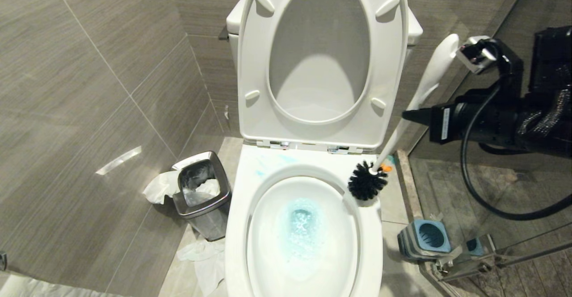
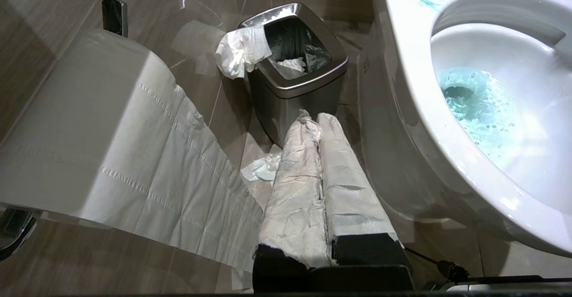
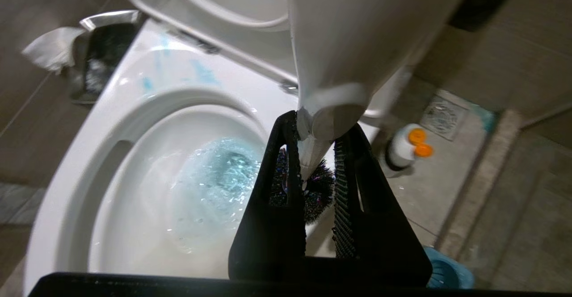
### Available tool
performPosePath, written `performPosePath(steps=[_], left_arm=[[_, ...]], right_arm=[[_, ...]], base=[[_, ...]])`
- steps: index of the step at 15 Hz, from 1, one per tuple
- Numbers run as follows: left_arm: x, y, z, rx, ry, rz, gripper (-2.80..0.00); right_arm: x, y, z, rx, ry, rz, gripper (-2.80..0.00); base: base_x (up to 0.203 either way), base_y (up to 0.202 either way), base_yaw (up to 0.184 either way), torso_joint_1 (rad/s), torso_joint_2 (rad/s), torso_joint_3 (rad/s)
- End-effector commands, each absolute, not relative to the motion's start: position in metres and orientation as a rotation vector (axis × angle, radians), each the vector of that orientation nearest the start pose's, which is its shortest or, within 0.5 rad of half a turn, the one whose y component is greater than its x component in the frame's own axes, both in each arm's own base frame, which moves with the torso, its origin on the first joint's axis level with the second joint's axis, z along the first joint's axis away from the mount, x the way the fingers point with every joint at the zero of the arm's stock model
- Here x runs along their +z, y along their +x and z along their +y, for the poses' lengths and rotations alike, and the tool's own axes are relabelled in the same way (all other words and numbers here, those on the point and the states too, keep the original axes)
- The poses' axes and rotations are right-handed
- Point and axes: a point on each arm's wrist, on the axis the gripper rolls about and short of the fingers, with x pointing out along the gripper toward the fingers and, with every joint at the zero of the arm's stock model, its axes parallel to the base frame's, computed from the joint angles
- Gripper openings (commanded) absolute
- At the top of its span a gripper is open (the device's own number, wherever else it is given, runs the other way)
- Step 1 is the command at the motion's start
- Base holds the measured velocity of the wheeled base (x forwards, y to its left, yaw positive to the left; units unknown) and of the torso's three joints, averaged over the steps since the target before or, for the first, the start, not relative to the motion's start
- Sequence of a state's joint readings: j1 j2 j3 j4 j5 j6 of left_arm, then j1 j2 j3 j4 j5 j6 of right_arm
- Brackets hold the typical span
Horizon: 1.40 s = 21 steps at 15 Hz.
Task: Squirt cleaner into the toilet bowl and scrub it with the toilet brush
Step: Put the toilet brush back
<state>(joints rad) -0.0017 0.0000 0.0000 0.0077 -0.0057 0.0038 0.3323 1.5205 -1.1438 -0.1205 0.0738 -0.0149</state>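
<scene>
On your far left, well apart from the working pincer, the steel bin [image 1: 203,194] stands on the floor with crumpled paper hanging over its rim. The left pincer [image 2: 313,120] hangs low just beside that bin, its two wrapped fingers pressed together and holding nothing; a toilet paper roll [image 2: 85,123] is near it on the wall side.

Next comes the toilet bowl [image 1: 308,239], with seat and lid raised. The cleaner [image 1: 301,230] shows as pale teal foam in the water around the drain, and as thin smears on the rim behind the opening.

Then you see the toilet brush [image 1: 404,127], tilted. Its black bristle head [image 1: 367,181] is below your right pincer, over the right rim of the bowl; I cannot tell if it touches the porcelain. The right pincer [image 1: 411,115] is pinching the white handle about midway, with the rounded tip above it.

Below this pincer, on the floor, stands the blue-and-grey holder [image 1: 424,239].
</scene>
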Motion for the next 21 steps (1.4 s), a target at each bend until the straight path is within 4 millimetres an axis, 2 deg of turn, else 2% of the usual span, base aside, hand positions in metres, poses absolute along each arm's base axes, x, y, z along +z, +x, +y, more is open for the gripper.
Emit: performPosePath(steps=[1,3,7,12,16,18,21], left_arm=[[0.074,-0.022,0.000,-0.008,0.003,0.012,-2.80],[0.074,-0.022,0.000,-0.008,0.003,0.012,-2.80],[0.074,-0.022,0.000,-0.008,0.004,0.012,-2.80],[0.074,-0.022,0.000,-0.008,0.003,0.012,-2.80],[0.074,-0.022,0.000,-0.008,0.003,0.012,-2.80],[0.074,-0.022,0.000,-0.008,0.003,0.012,-2.80],[0.074,-0.022,0.000,-0.006,0.005,0.012,-2.80]], right_arm=[[0.296,0.245,0.054,0.308,-0.026,0.206,-2.80],[0.296,0.236,0.030,0.253,-0.012,0.217,-2.80],[0.285,0.234,-0.012,0.125,0.014,0.259,-2.80],[0.233,0.244,-0.041,0.008,0.061,0.438,-2.80],[0.190,0.254,-0.067,-0.077,0.092,0.488,-2.80],[0.166,0.256,-0.069,-0.081,0.080,0.495,-2.80],[0.143,0.259,-0.070,-0.062,0.015,0.522,-2.80]], base=[[0.000,0.000,0.000,0.000,0.00,0.000],[0.000,0.000,0.000,0.000,0.00,0.000],[0.000,0.000,0.000,0.000,0.00,0.000],[0.000,0.000,0.000,0.000,0.00,0.000],[0.000,0.000,0.000,0.000,0.00,0.000],[0.000,0.000,0.000,0.000,0.00,0.000],[0.000,0.000,0.000,0.000,0.00,0.000]])
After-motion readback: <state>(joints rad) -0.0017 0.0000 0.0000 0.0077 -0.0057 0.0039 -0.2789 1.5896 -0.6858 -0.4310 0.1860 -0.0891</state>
